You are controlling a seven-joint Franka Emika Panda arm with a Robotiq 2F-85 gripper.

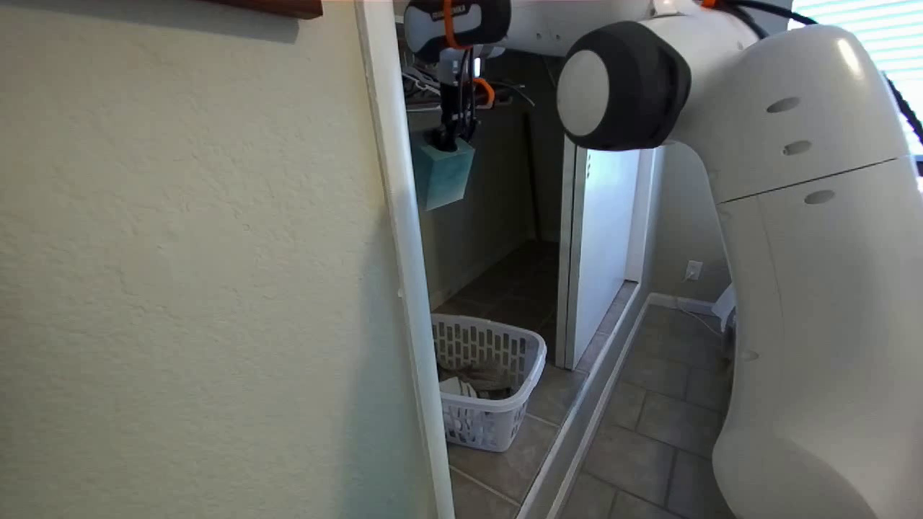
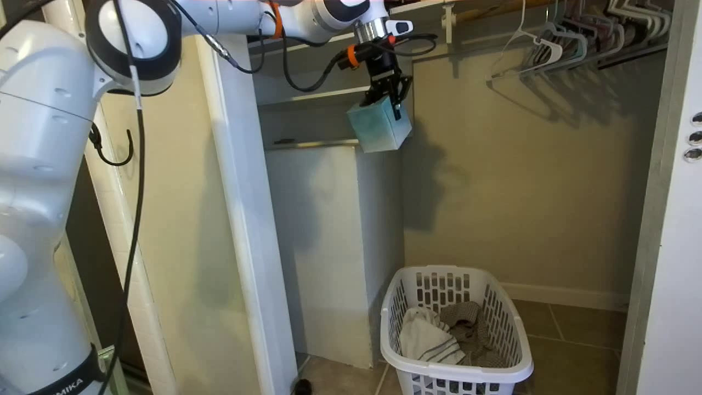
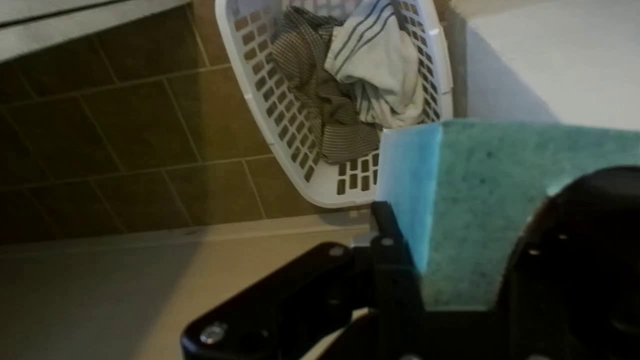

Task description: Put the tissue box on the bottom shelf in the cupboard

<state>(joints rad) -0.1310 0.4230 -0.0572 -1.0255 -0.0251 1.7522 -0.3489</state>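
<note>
The jaws pinch the box (image 2: pixel 378 126), which hangs midair within the cupboard (image 2: pixel 510 186). In an exterior view, the lowest shelf (image 2: pixel 312 145) in sight lies left of it. Below stands the basket (image 2: pixel 460 374) of cloths (image 2: pixel 433 340) on the floor (image 2: pixel 576 356); hangers (image 2: pixel 580 41) hang to the right.

My tissue box (image 3: pixel 480 200) runs off the wrist view's right edge. In an exterior view, bottom edge cuts the laundry basket (image 2: pixel 466 374) and a dark object (image 2: pixel 303 387) I can't identify; the small dark item (image 2: pixel 284 141) on the shelf (image 2: pixel 323 145) is too tiny for me to tell.
</note>
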